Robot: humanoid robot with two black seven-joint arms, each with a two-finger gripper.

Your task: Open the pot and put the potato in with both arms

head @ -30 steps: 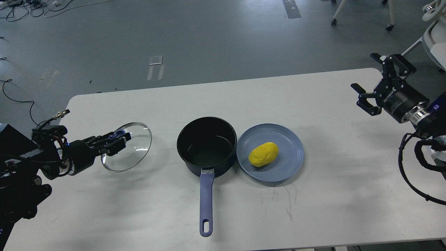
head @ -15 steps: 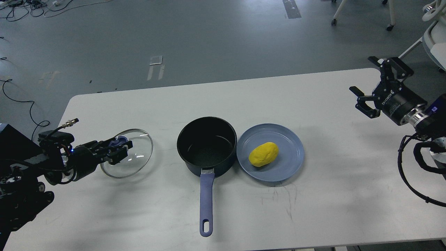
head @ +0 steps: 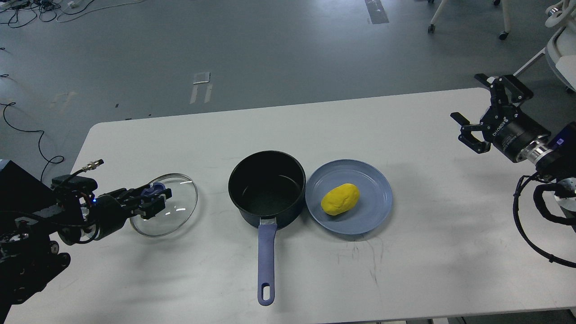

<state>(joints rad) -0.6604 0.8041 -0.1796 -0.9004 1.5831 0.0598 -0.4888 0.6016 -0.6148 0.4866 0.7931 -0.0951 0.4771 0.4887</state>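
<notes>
A dark pot [head: 267,189] with a blue handle stands open at the table's middle, empty inside. A yellow potato [head: 340,199] lies on a blue plate [head: 373,207] touching the pot's right side. My left gripper [head: 155,198] is shut on the blue knob of the glass lid [head: 173,211], holding it low over the table left of the pot. My right gripper [head: 474,108] is open and empty, raised above the table's far right edge.
The white table [head: 405,261] carries only the pot, plate and lid. Office chairs [head: 558,45] stand on the floor beyond the right corner. Cables lie on the floor at the left.
My left gripper has lowered the glass lid toward the table, moving slightly nearer. My right gripper has shifted a little left and down.
</notes>
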